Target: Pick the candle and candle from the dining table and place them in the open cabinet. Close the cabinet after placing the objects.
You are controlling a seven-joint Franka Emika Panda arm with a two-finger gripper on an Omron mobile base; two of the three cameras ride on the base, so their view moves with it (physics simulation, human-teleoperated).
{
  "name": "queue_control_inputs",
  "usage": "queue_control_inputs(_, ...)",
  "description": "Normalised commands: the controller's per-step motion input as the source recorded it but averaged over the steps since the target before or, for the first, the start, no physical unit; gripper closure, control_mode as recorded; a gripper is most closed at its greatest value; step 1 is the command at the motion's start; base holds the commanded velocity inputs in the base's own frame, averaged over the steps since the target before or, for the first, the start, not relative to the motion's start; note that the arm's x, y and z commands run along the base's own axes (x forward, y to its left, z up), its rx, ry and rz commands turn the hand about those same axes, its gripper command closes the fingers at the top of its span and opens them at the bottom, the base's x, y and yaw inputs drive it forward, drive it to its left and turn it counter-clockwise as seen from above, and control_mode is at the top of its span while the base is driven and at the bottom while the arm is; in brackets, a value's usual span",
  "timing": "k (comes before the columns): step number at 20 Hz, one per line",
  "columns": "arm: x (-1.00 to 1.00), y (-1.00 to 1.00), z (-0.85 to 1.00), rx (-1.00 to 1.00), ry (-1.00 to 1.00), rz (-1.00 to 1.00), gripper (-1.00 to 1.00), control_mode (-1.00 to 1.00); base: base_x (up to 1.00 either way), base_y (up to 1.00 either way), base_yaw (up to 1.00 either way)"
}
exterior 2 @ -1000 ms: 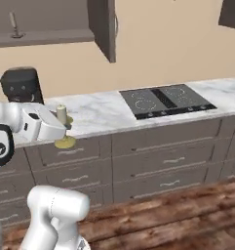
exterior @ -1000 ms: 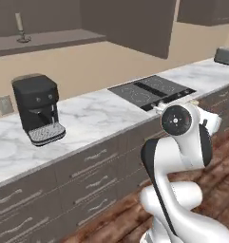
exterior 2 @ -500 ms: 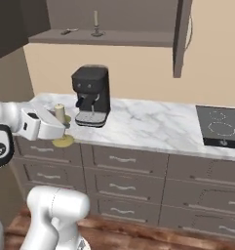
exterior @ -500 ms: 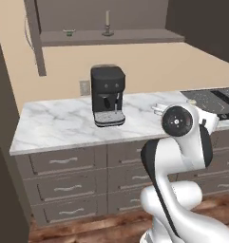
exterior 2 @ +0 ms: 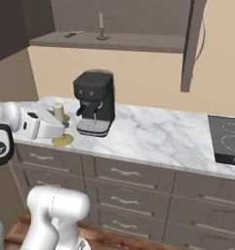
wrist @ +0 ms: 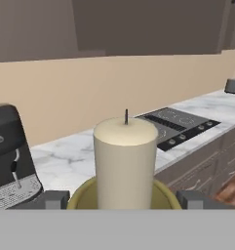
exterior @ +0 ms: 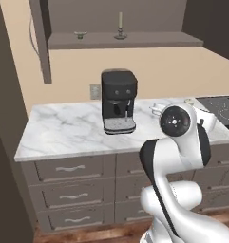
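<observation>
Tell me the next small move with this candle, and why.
Probably drive the base closer to the counter and open cabinet, arm held still: the gripper holds the cream candle, while the open cabinet shelf, where the other candle stands, is still some way off.

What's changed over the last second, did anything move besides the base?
Only the base turned: both base views swung from the cooktop toward the black coffee machine and the open dark brown wall cabinet. The claw still grips the cream candle on its yellow dish. The other slim candle stays on the cabinet shelf.
</observation>
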Motion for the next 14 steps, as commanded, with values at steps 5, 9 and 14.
queue_control_inputs(5,0.00,0.00,0.00,0.00,0.00,0.00,1.00,1.00,0.44,-0.35,0.00)
queue_control_inputs(9,0.00,0.00,0.00,0.00,0.00,0.00,1.00,1.00,0.39,-0.37,0.00)
queue_control_inputs(14,0.00,0.00,0.00,0.00,0.00,0.00,1.00,1.00,0.49,-0.28,0.00)
